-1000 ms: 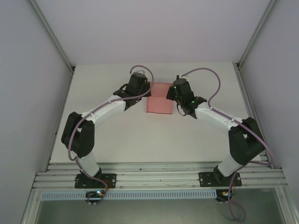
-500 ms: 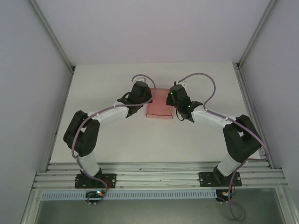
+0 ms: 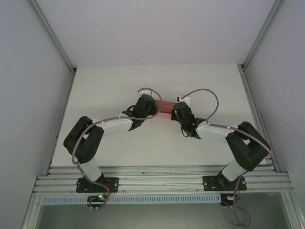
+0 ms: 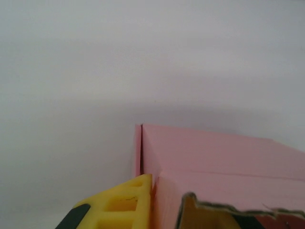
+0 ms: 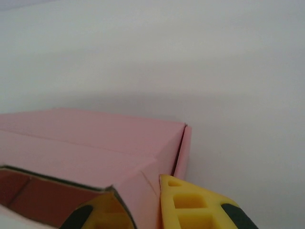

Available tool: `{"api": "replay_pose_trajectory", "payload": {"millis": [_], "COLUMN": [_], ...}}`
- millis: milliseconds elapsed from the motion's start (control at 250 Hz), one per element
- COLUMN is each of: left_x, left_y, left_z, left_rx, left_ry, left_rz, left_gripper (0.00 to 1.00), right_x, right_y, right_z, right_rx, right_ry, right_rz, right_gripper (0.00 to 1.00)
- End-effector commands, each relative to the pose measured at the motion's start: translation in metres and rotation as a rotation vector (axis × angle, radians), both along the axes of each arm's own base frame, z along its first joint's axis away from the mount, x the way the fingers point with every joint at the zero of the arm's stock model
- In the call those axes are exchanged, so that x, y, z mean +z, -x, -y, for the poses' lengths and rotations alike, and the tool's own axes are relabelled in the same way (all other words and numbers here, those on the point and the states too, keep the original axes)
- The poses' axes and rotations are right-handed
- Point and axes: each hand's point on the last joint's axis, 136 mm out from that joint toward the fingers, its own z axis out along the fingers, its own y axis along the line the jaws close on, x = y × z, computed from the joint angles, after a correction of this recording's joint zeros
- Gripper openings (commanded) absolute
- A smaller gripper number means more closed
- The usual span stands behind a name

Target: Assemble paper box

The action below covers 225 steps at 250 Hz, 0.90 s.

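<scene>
The paper box point(image 3: 165, 112) sits between both grippers. Left gripper point(image 4: 164, 193) pinches its 9 o'clock end wall, fingers nearly closed. Right gripper point(image 5: 136, 193) pinches the 3 o'clock wall likewise.

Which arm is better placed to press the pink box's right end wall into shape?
Right, most likely: the right fingers straddle that wall of the paper box, while the left fingers sit at the opposite end.
</scene>
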Motion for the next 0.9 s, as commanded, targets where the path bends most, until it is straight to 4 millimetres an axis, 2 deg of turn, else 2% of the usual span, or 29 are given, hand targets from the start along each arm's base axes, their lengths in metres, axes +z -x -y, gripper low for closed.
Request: {"api": "replay_pose_trajectory", "payload": {"millis": [0, 120, 327, 567, 787, 895], "left_x": [0.019, 0.018, 0.013, 0.011, 0.013, 0.017], "left_y": [0.007, 0.016, 0.027, 0.039, 0.048, 0.052], "left_z": [0.006, 0.007, 0.014, 0.008, -0.006, -0.009], "left_rx": [-0.055, -0.094, -0.146, -0.166, -0.161, -0.166], "left_ry": [0.049, 0.052, 0.057, 0.037, -0.024, -0.042], "left_rz": [0.071, 0.08, 0.06, 0.048, 0.07, 0.074], "left_gripper": [0.18, 0.27, 0.32, 0.36, 0.61, 0.73], "right_x": [0.008, 0.005, -0.004, -0.007, -0.005, -0.005], "right_y": [0.007, 0.013, 0.021, 0.029, 0.036, 0.043], "right_z": [0.0, 0.003, 0.002, 0.006, 0.012, 0.013], "right_rx": [-0.009, -0.022, -0.03, -0.04, -0.054, -0.044], "right_ry": [0.018, 0.035, 0.032, 0.062, 0.056, 0.07], "right_rz": [0.038, 0.031, 0.017, 0.008, 0.006, -0.011], "right_gripper": [0.11, 0.13, 0.15, 0.23, 0.46, 0.64]}}
